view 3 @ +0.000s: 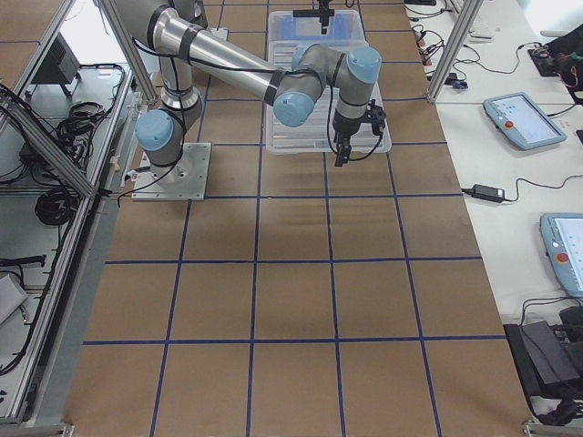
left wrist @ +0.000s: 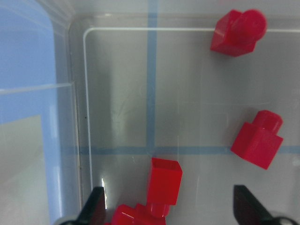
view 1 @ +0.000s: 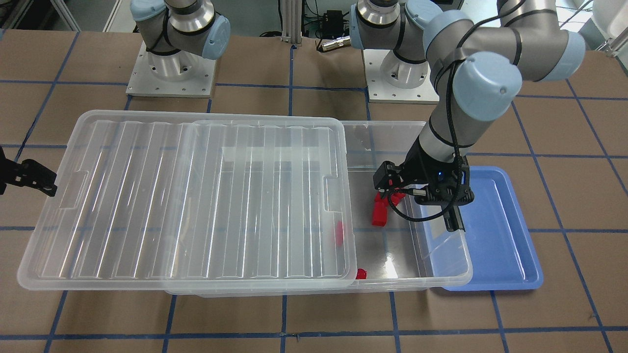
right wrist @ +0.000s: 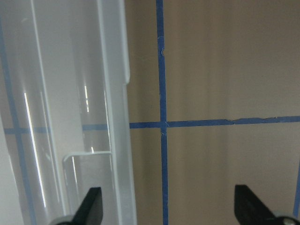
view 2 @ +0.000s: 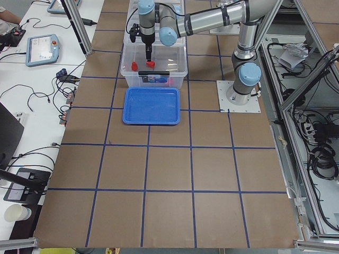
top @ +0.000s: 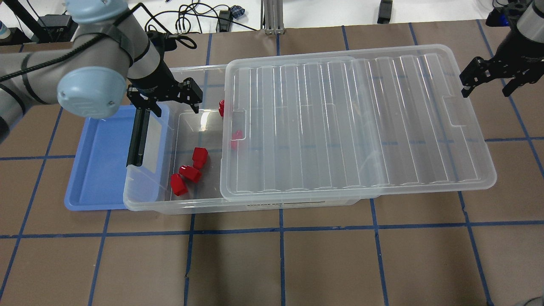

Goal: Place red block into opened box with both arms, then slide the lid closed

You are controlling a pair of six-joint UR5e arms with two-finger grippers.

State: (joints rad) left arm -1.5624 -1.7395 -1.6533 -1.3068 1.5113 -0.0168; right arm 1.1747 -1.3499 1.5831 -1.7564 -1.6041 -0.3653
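Note:
The clear box (top: 255, 207) lies across the table with its lid (top: 352, 123) slid toward my right, so the box's left end stands open. Several red blocks (top: 190, 172) rest on the floor of that open end, and one red block (top: 236, 136) shows through the lid's edge. My left gripper (top: 163, 95) hangs open over the open end with nothing held. In the left wrist view a red block (left wrist: 164, 180) lies on the floor below the spread fingers. My right gripper (top: 488, 78) is open just off the lid's right short end, apart from it.
A blue tray (top: 97, 170) sits under and beside the box's left end. The black bar (top: 138, 136) runs along that short side. Brown table with blue tape lines (top: 280, 229) stretches in front. Both arm bases (view 1: 169, 73) stand behind the box.

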